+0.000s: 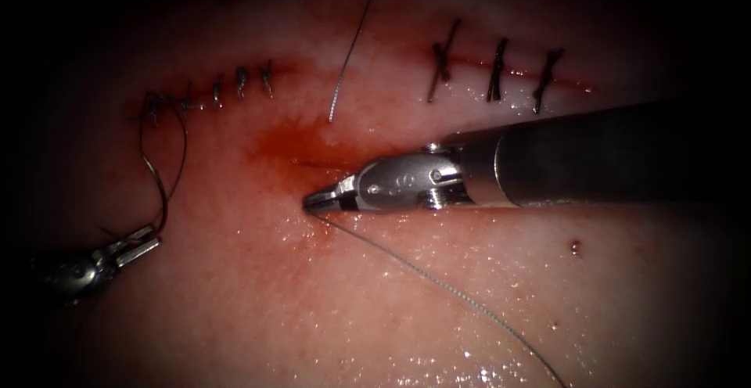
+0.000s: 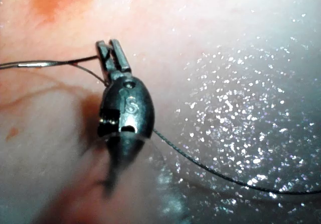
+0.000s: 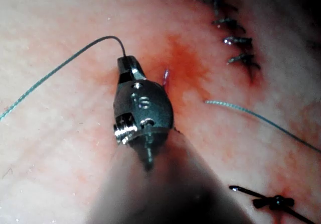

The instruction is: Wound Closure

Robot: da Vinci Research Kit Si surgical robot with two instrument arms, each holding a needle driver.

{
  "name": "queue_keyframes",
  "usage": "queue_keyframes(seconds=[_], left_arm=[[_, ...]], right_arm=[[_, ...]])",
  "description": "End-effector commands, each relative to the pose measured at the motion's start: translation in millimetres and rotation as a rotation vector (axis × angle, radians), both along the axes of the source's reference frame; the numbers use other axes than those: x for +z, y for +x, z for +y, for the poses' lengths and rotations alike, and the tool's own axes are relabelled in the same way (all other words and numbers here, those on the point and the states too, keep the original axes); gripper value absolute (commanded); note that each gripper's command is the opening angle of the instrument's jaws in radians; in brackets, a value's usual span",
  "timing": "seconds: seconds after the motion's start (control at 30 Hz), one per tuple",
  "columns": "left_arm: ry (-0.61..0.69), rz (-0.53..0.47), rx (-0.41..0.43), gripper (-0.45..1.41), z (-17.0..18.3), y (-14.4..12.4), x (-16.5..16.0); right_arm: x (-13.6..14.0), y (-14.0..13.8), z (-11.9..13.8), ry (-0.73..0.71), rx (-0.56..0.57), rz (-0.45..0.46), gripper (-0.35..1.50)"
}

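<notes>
the right claw, at centre frame in the endoscope view, is closed on the thread, which trails to the lower right; gripping at the tip likely keeps the strand taut. the left claw, at lower left, is closed on the curved needle, its thread running up to the stitches at the left end of the cut. a small glint beside the right claw, in the red fluid, is a wet open cut. a stamped "s" marks the left tool.
</notes>
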State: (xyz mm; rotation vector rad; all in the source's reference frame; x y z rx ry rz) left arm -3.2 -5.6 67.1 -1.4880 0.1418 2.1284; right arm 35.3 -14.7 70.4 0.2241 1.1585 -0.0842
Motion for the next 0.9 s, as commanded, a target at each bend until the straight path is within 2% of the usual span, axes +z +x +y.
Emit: queue_keyframes(seconds=[0.03, 0.23, 0.57, 0.9], left_arm=[[0.004, -0.001, 0.001, -0.45, -0.9, -0.6, 0.5], [0.004, -0.001, 0.002, -0.45, -0.9, -0.5, 0.5], [0.003, -0.001, 0.002, -0.45, -0.9, -0.5, 0.6], [0.003, -0.003, 0.004, -0.45, -0.9, -0.6, 0.6]], right_arm=[[0.3, 1.3, -0.8, 0.002, -0.014, 0.009, -0.35], [-0.7, 1.1, -1.9, 0.010, -0.062, 0.029, -0.35], [-6.1, -2.5, -6.4, 0.015, -0.113, 0.042, -0.35], [-10.3, -3.7, -10.6, 0.020, -0.194, 0.043, -0.35]])
